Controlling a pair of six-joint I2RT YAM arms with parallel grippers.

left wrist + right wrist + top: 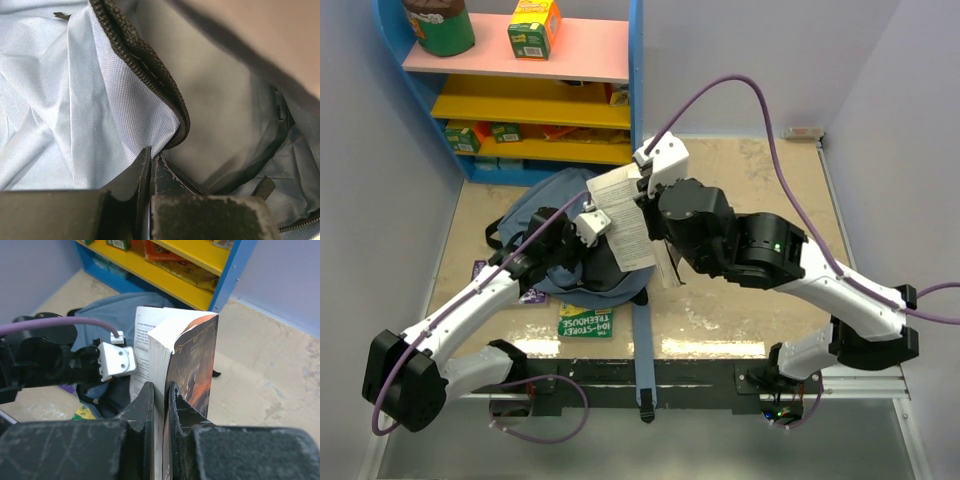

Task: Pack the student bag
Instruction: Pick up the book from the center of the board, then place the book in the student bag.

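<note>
The student bag, a soft slate-blue backpack, lies at the table's middle left with its mouth facing right. My left gripper is shut on the fabric edge of that mouth. In the left wrist view, the left gripper pinches pale fabric beside the black zip, and the dark inside of the bag gapes open. My right gripper is shut on a paperback book. It holds the book on edge just above and right of the bag's mouth.
A blue shelf unit with pink and yellow boards stands at the back left, holding a tin and boxes. A green book lies near the front edge. A bag strap hangs over that edge. A purple item lies left of the bag.
</note>
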